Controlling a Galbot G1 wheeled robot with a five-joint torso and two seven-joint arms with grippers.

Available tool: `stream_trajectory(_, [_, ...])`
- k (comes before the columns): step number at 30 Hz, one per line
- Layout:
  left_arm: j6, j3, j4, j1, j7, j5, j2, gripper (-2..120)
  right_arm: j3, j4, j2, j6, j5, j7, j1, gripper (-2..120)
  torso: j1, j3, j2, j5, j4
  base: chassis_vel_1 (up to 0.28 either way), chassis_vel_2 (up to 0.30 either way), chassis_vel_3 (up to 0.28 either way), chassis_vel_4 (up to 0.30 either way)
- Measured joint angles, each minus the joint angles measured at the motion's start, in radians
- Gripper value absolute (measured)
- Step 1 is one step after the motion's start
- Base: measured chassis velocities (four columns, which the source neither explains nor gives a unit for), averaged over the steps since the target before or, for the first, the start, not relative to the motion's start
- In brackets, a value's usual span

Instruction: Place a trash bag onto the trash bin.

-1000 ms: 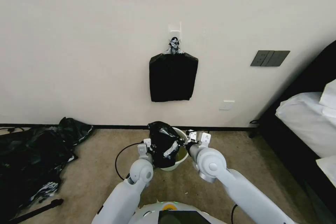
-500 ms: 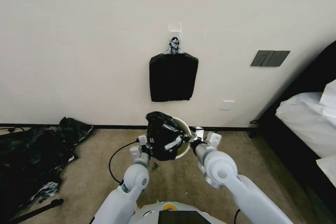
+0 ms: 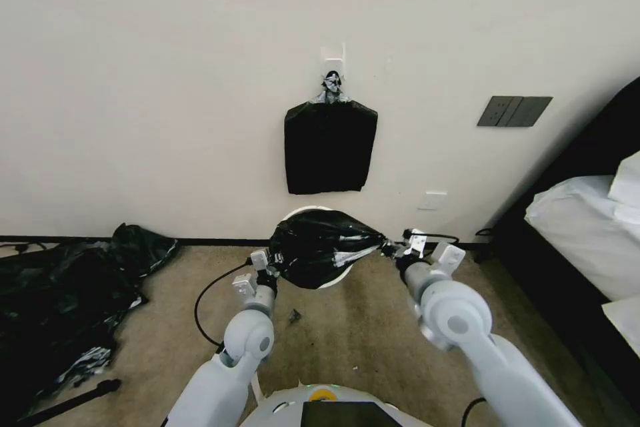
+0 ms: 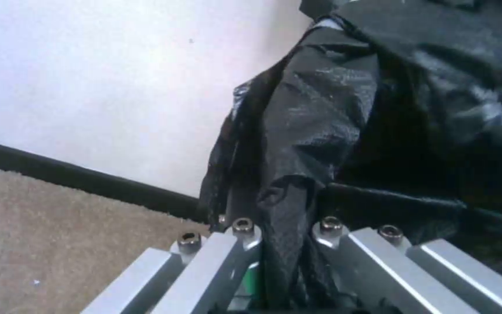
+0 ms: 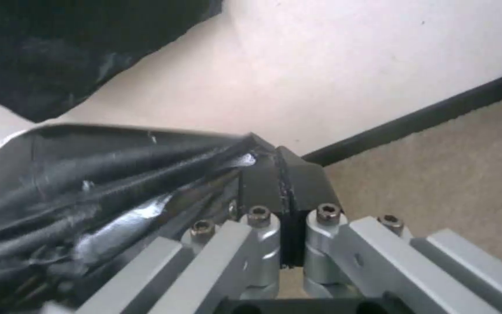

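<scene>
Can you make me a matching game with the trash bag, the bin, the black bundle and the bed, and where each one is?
Things:
1. trash bag
2. trash bin
3. black bundle
4. bed

Places:
A. hanging on the wall
B. at the robot's right, by the wall
C. stretched between the left gripper and right gripper
D. behind the stretched bag, rim peeking out

Pairs: 1-C, 2-D, 3-A, 4-B

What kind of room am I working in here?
Most likely a bedroom or hotel room: a bed with white bedding stands on the right, the floor is beige carpet, and a dark switch panel sits on the plain wall. Black plastic sheeting lies heaped on the left.
</scene>
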Motion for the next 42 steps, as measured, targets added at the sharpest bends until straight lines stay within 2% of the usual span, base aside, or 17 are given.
stream_trajectory(5, [0.006, 0.0, -0.015, 0.002, 0.001, -0.003, 0.005, 3, -0.014, -0.007, 0.0, -0.014, 0.0, -0.001, 0.014, 0, 0.0, 0.0, 0.0, 0.0002, 0.0, 0.0, 0.0, 0.0, 0.0])
stream_trajectory(11, [0.028, -0.007, -0.016, -0.004, 0.0, -0.001, 0.014, 3, -0.049, 0.064, -0.017, -0.025, -0.049, -0.04, -0.015, 22, 0.0, 0.0, 0.0, 0.0, 0.0, 0.0, 0.0, 0.0, 0.0])
stream_trajectory(12, [0.028, -0.007, -0.016, -0.004, 0.0, -0.001, 0.014, 3, -0.049, 0.064, -0.017, -0.025, -0.049, -0.04, -0.015, 22, 0.0, 0.0, 0.0, 0.0, 0.0, 0.0, 0.0, 0.0, 0.0])
stream_trajectory(15, [0.038, -0.009, -0.016, -0.013, -0.008, -0.001, 0.016, 3, -0.053, 0.125, -0.044, -0.039, -0.144, -0.096, -0.06, 37, 0.0, 0.0, 0.0, 0.0, -0.0001, 0.0, 0.0, 0.0, 0.0])
stream_trajectory(17, [0.04, -0.009, -0.016, -0.015, -0.012, -0.001, 0.017, 3, -0.052, 0.139, -0.051, -0.042, -0.167, -0.108, -0.073, 39, 0.0, 0.0, 0.0, 0.0, -0.0001, 0.0, 0.0, 0.0, 0.0])
stream_trajectory(20, [0.048, -0.009, -0.014, -0.02, -0.03, -0.005, 0.018, 3, -0.041, 0.167, -0.074, -0.049, -0.278, -0.165, -0.119, 54, 0.0, 0.0, 0.0, 0.0, -0.0002, 0.0, 0.0, 0.0, 0.0])
stream_trajectory(21, [0.048, -0.009, -0.014, -0.02, -0.03, -0.005, 0.018, 3, -0.041, 0.167, -0.074, -0.049, -0.278, -0.165, -0.119, 54, 0.0, 0.0, 0.0, 0.0, -0.0002, 0.0, 0.0, 0.0, 0.0])
stream_trajectory(23, [0.053, -0.009, -0.012, -0.024, -0.04, -0.008, 0.02, 3, -0.032, 0.17, -0.088, -0.05, -0.35, -0.211, -0.139, 63, 0.0, 0.0, 0.0, 0.0001, -0.0001, 0.0, 0.0, 0.0, 0.0])
stream_trajectory(25, [0.056, -0.009, -0.012, -0.026, -0.043, -0.008, 0.025, 3, -0.023, 0.17, -0.106, -0.05, -0.445, -0.313, -0.143, 73, 0.0, 0.0, 0.0, 0.0002, -0.0002, 0.0, 0.0, 0.0, 0.0])
stream_trajectory(26, [0.056, -0.009, -0.012, -0.026, -0.043, -0.008, 0.025, 3, -0.023, 0.17, -0.106, -0.05, -0.445, -0.313, -0.143, 73, 0.0, 0.0, 0.0, 0.0002, -0.0002, 0.0, 0.0, 0.0, 0.0])
stream_trajectory(27, [0.058, -0.009, -0.016, -0.025, -0.043, -0.007, 0.029, 3, -0.03, 0.17, -0.122, -0.05, -0.504, -0.384, -0.124, 80, 0.0, 0.0, 0.0, 0.0, -0.0004, 0.0, 0.0, 0.0, 0.0])
stream_trajectory(29, [0.058, -0.008, -0.02, -0.024, -0.043, -0.005, 0.032, 3, -0.049, 0.17, -0.135, -0.049, -0.539, -0.424, -0.098, 83, 0.0, 0.0, 0.0, 0.0, -0.0002, 0.0, 0.0, 0.0, 0.0])
stream_trajectory(31, [0.059, -0.006, -0.032, -0.018, -0.04, 0.015, 0.037, 3, -0.109, 0.148, -0.158, -0.047, -0.633, -0.513, -0.03, 92, 0.0, 0.0, 0.0, -0.0002, 0.0005, 0.0, 0.0, 0.0, 0.0])
stream_trajectory(32, [0.059, -0.006, -0.032, -0.018, -0.04, 0.015, 0.037, 3, -0.109, 0.148, -0.158, -0.047, -0.633, -0.513, -0.03, 92, 0.0, 0.0, 0.0, -0.0002, 0.0005, 0.0, 0.0, 0.0, 0.0])
stream_trajectory(33, [0.059, -0.003, -0.038, -0.014, -0.038, 0.026, 0.041, 3, -0.132, 0.125, -0.162, -0.047, -0.7, -0.578, -0.008, 97, 0.0, 0.0, 0.0, -0.0001, 0.0003, 0.0, 0.0, 0.0, 0.0])
stream_trajectory(36, [0.059, -0.002, -0.056, -0.005, -0.032, 0.054, 0.053, 3, -0.201, 0.05, -0.158, -0.046, -0.906, -0.765, 0.037, 100, 0.0, 0.0, 0.0, 0.0, -0.0001, 0.0, 0.0, 0.0, 0.0])
stream_trajectory(42, [0.057, -0.003, -0.07, -0.001, -0.016, 0.101, 0.065, 3, -0.315, -0.043, -0.121, -0.047, -1.068, -0.82, 0.105, 100, 0.0, 0.0, 0.0, 0.0, 0.0, 0.0, 0.0, 0.0, 0.0])
